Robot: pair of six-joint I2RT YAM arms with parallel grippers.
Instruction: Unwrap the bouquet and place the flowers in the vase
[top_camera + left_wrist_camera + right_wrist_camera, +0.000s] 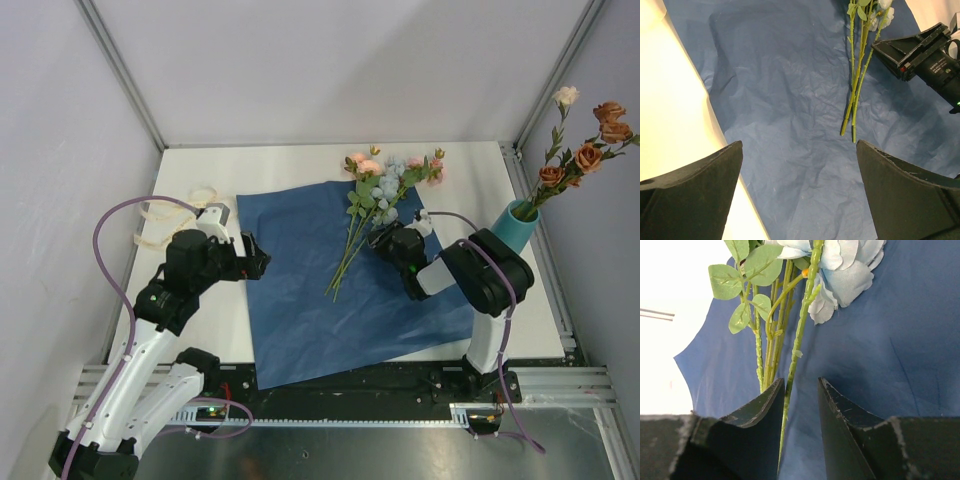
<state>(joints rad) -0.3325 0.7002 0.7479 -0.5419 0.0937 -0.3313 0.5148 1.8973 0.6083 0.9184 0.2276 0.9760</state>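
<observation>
The flowers (385, 190) lie loose on the spread blue paper (300, 300). Their pink, peach and pale-blue heads are bunched near the sheet's 1 o'clock corner, and the thin green stems run down towards 7 o'clock. The paper is flat and creased, dark navy side up. The right hand (378, 240) sits low at the stems, just at 3 o'clock of them. Its fingers are narrowly parted with one knobbly stem (800, 335) running between them, not visibly pinched. At the table's (250, 165) 3 o'clock edge the teal vase (518, 228) holds orange-brown blooms (590, 150) and one cream bud. The left hand (255, 262) hovers at the paper's 9 o'clock edge, spread wide and holding nothing. A cream ribbon (165, 215) lies on the table beyond it.
</observation>
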